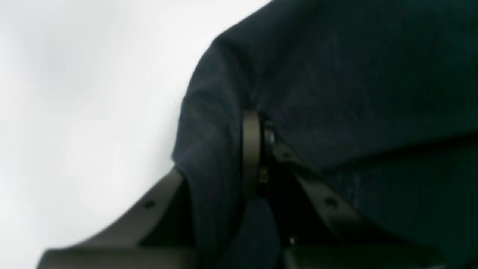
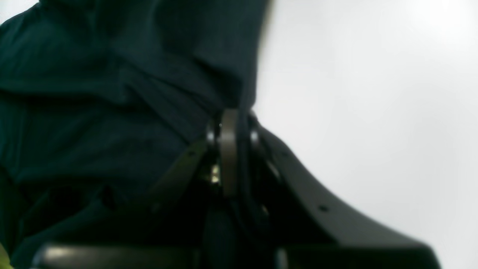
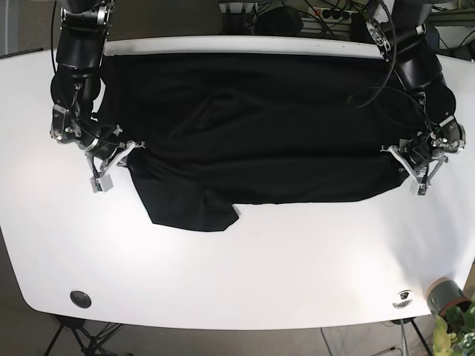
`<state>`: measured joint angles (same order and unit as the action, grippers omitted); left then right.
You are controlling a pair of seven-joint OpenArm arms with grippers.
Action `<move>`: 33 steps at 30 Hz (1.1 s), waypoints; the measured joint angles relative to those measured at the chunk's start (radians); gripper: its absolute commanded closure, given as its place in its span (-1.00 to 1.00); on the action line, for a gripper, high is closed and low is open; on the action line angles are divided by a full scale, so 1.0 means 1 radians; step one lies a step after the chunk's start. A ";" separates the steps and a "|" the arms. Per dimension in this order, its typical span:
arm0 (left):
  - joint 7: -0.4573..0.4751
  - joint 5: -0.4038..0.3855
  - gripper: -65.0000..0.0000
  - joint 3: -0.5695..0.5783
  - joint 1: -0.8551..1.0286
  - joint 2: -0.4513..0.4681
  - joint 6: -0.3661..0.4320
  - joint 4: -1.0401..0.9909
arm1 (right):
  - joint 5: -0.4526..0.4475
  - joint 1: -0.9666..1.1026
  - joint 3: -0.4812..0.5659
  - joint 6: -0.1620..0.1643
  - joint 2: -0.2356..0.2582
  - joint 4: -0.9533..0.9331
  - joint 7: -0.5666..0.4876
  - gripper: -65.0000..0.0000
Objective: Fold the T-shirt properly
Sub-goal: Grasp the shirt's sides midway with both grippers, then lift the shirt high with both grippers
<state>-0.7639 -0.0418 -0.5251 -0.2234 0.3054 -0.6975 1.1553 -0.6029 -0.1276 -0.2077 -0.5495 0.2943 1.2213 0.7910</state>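
The black T-shirt (image 3: pixel 252 126) lies spread across the far half of the white table (image 3: pixel 237 267), one sleeve (image 3: pixel 189 208) sticking out toward the front left. My left gripper (image 3: pixel 395 153) is shut on the shirt's right edge; in the left wrist view the dark cloth (image 1: pixel 336 93) is pinched between its fingers (image 1: pixel 251 149). My right gripper (image 3: pixel 128 150) is shut on the shirt's left edge; in the right wrist view the cloth (image 2: pixel 112 93) is bunched at its closed fingers (image 2: pixel 228 149).
A round black fitting (image 3: pixel 80 299) sits near the front left table edge and another (image 3: pixel 403 297) near the front right. A small plant pot (image 3: pixel 444 298) stands off the table's front right corner. Cables and gear (image 3: pixel 297 11) lie behind the far edge.
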 measured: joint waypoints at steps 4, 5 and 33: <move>-0.006 0.009 1.00 -0.001 0.002 -0.029 0.000 0.051 | 0.000 -0.023 0.000 0.000 0.000 0.005 0.012 0.93; -0.006 0.007 1.00 0.000 0.000 -0.037 0.000 0.064 | 0.000 -0.036 0.001 0.000 0.002 0.004 0.018 0.93; -0.362 -0.003 1.00 0.045 -0.525 -0.067 -0.006 0.164 | -0.010 -0.576 0.104 -0.009 0.200 0.002 0.212 0.93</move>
<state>-1.1259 -0.0448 -0.4797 -0.7486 0.2386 -0.7036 1.3197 -0.6125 -0.7036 -0.1040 -0.5583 0.4942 1.2228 1.0027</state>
